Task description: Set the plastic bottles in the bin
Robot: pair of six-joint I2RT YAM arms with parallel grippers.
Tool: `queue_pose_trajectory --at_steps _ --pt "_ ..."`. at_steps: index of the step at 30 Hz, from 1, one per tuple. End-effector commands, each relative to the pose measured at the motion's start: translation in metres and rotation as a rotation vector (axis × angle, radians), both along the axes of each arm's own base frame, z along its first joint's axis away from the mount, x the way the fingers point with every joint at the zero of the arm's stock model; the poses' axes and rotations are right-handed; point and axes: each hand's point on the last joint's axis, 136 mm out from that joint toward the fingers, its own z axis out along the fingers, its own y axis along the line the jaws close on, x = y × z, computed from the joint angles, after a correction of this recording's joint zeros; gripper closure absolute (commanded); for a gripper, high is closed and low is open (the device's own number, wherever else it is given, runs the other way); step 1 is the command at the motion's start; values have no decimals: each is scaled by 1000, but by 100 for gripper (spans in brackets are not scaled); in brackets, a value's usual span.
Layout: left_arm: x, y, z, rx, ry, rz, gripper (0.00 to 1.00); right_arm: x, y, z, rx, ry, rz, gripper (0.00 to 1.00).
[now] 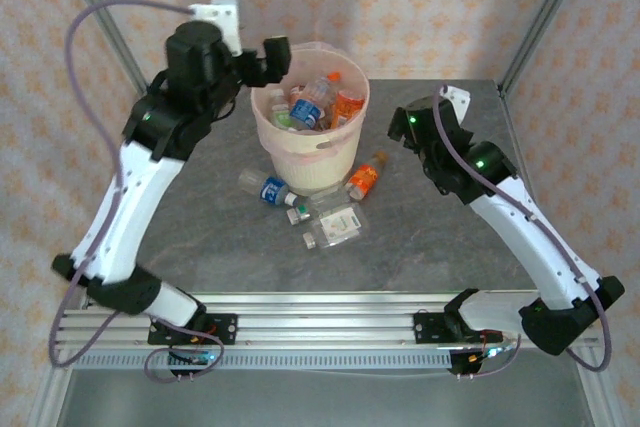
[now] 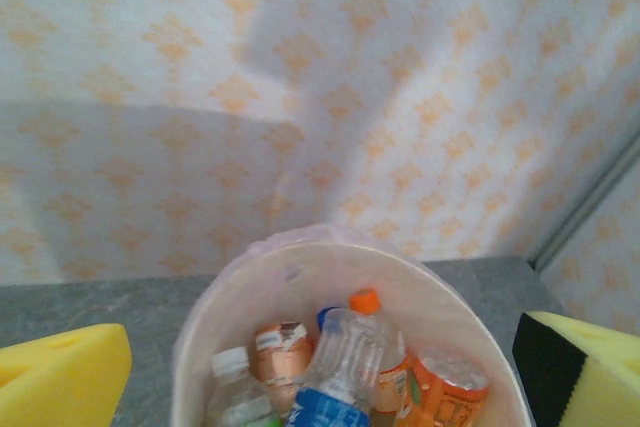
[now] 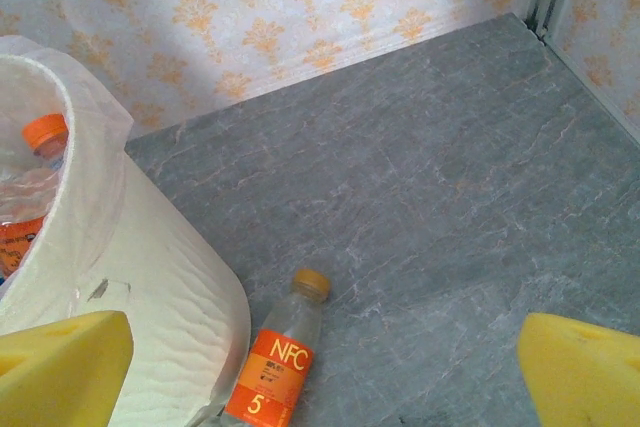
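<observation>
The cream bin (image 1: 300,159) with its pink liner stands mid-table and holds several plastic bottles (image 1: 315,102) with orange, blue and white labels. In the left wrist view the same bottles (image 2: 350,367) lie inside the bin (image 2: 300,282). My left gripper (image 1: 275,53) hangs over the bin's left rim, open and empty (image 2: 320,372). An orange-labelled bottle (image 1: 366,177) lies against the bin's right foot (image 3: 278,367). My right gripper (image 1: 415,123) hovers above and right of it, open (image 3: 320,377). A blue-labelled bottle (image 1: 268,188) and clear ones (image 1: 335,222) lie in front of the bin.
The grey table (image 1: 440,237) has bare room to the right and front. Patterned walls and metal frame posts (image 1: 540,17) close the back and sides. The aluminium base rail (image 1: 320,322) runs along the near edge.
</observation>
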Motion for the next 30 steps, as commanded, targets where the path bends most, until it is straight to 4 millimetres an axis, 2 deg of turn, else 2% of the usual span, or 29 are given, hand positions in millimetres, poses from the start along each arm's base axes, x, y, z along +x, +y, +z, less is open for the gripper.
queue_pose_trajectory --at_steps 1,6,13,18,21,30 --pt "-10 36 -5 -108 -54 188 0 -6 -9 -2 -29 -3 -23 1" --pt "-48 85 -34 -207 -58 371 0 -7 -10 -6 -40 4 -28 1" --pt "-86 136 -110 -320 42 561 0 -8 -18 -10 -73 9 -64 1" --pt "-105 161 -162 -387 110 670 0 -7 -21 -18 -93 21 -81 1" --pt "-111 165 -189 -421 144 698 0 -8 -24 -26 -112 30 -100 1" --pt "-106 149 -268 -454 313 682 0 -11 -34 -49 -151 66 -145 1"
